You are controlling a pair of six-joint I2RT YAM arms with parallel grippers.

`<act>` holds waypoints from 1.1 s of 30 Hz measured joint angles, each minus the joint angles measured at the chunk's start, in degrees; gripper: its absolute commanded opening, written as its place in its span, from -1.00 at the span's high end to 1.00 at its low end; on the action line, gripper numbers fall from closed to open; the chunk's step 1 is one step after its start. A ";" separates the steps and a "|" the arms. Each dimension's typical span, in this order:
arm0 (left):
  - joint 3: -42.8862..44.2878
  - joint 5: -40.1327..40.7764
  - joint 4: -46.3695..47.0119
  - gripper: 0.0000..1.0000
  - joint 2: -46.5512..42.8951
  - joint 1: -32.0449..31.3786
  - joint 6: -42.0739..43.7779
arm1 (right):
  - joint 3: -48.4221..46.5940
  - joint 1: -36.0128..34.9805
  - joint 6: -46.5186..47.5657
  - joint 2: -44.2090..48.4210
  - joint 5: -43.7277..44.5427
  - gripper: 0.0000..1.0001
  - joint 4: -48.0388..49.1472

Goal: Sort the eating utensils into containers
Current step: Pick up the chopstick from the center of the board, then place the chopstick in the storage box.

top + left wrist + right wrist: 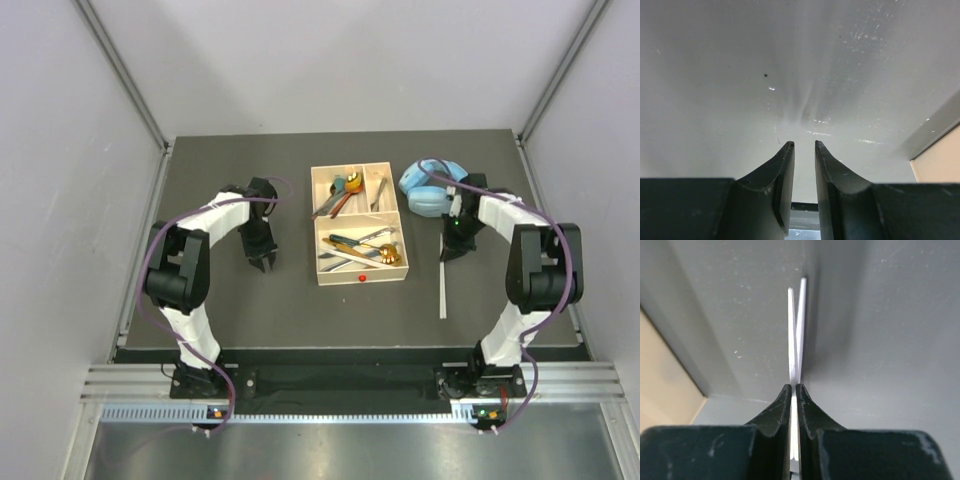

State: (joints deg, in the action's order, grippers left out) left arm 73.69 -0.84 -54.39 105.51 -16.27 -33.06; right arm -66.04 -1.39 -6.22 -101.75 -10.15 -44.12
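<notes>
With the right end effector (793,387) pinching both chopsticks (801,315) between one end and the middle, risking scissoring apart and slipping during lifting

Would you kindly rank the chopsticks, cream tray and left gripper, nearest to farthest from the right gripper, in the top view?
1. Chopsticks, held in its fingers.
2. Cream tray, to its left.
3. Left gripper, left of the tray.

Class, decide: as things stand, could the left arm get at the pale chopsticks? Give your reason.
Probably not. The chopsticks are right of the tray, with the right gripper shut on them; the left gripper hangs empty beyond the tray's opposite side.
</notes>
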 measured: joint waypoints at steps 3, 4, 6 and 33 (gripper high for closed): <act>-0.24 -0.02 0.22 0.43 0.00 0.00 0.00 | -0.02 -0.09 0.00 1.44 -0.07 1.00 -0.04; -0.37 -0.04 0.26 0.43 0.00 0.00 0.00 | -0.04 -0.09 0.00 2.03 -0.09 1.00 -0.04; -0.52 -0.11 0.26 0.43 0.00 0.00 -0.02 | -0.15 -0.09 0.00 2.93 -0.26 1.00 -0.07; -1.18 -0.20 0.28 0.43 0.00 0.00 0.63 | -39.50 -25.57 12.31 0.46 11.34 1.00 -13.14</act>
State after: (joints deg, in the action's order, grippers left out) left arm 72.51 -1.04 -54.11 105.51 -16.27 -32.42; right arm -105.54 -26.96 6.09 -101.30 1.19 -57.25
